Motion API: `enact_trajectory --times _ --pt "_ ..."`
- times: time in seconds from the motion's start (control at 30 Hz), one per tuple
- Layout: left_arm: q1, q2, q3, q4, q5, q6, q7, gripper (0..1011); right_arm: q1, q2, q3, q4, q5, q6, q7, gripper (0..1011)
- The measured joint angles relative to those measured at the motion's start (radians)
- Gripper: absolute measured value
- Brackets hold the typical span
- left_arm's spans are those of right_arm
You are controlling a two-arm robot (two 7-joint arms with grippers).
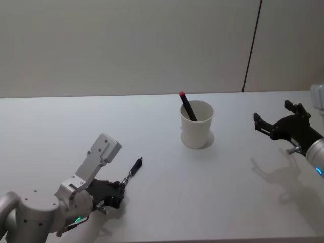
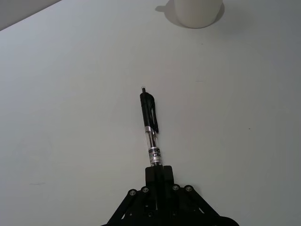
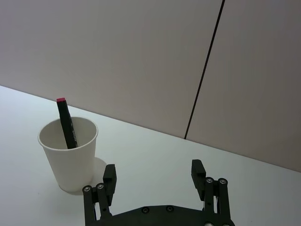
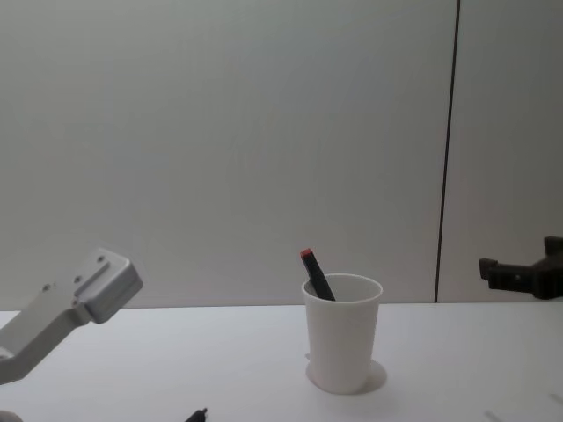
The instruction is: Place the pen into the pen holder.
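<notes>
A plain white table (image 1: 152, 126) runs back to a grey panelled wall (image 1: 126, 40) with one dark seam (image 1: 251, 45). Near the front left corner, the left gripper (image 1: 119, 188) is clamped on one end of a black pen (image 1: 134, 167) that points toward the cup (image 1: 196, 129) at mid-table. The right gripper (image 1: 272, 113) hangs spread and empty by the right edge. A red-capped pen (image 1: 188, 107) leans in the cup, its lower part hidden. I cannot tell whether the gripped pen touches the table.

The silver-grey left arm (image 1: 35, 210), lit green, and right arm (image 1: 316, 149), lit blue, are tipped with the black, silver-screwed left gripper (image 1: 120, 188) and right gripper (image 3: 154, 170).
</notes>
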Motion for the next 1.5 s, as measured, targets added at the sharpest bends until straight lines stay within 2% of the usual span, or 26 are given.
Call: enact_trajectory --times 0.47,0.77,1.3,1.43,1.5 --pt "-0.007 -0.007 0.004 0.008 0.023 0.005 -0.006 103 0.000 0.000 0.000 0.000 0.000 0.000 0.000 1001" --pt "-0.002 -0.004 0.001 -0.009 0.029 -0.011 0.013 103 0.000 0.000 0.000 0.000 0.000 0.000 0.000 1001" --pt "0.036 0.028 -0.020 -0.125 0.032 -0.111 0.071 103 0.000 0.000 0.000 0.000 0.000 0.000 0.000 1001" --pt "0.046 0.036 -0.024 -0.150 0.035 -0.147 0.075 103 0.000 0.000 0.000 0.000 0.000 0.000 0.000 1001" --pt "0.052 0.042 -0.027 -0.170 0.036 -0.184 0.075 103 0.000 0.000 0.000 0.000 0.000 0.000 0.000 1001"
